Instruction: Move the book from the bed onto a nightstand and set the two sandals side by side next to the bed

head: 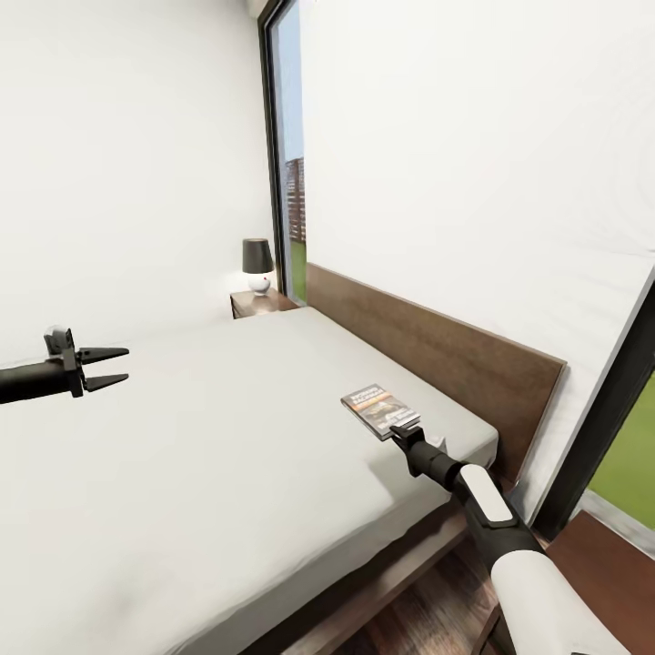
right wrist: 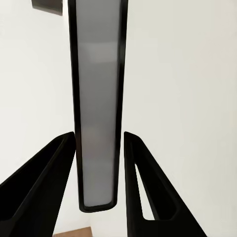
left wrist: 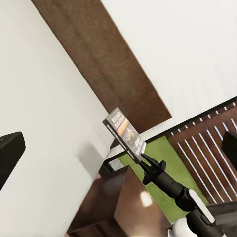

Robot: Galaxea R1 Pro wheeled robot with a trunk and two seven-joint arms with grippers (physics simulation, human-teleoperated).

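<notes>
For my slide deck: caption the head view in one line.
Right hand holds the book above the bed near the headboard; left hand hovers open.

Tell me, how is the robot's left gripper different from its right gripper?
The left gripper hangs over the bare mattress with nothing between its spread fingers; the right gripper has its fingers on either side of the book. The left sits far from the headboard; the right sits near it. Both are black and two-fingered.

left fingers (head: pixel 116 366) spread, right arm (head: pixel 491 509) extended
</notes>
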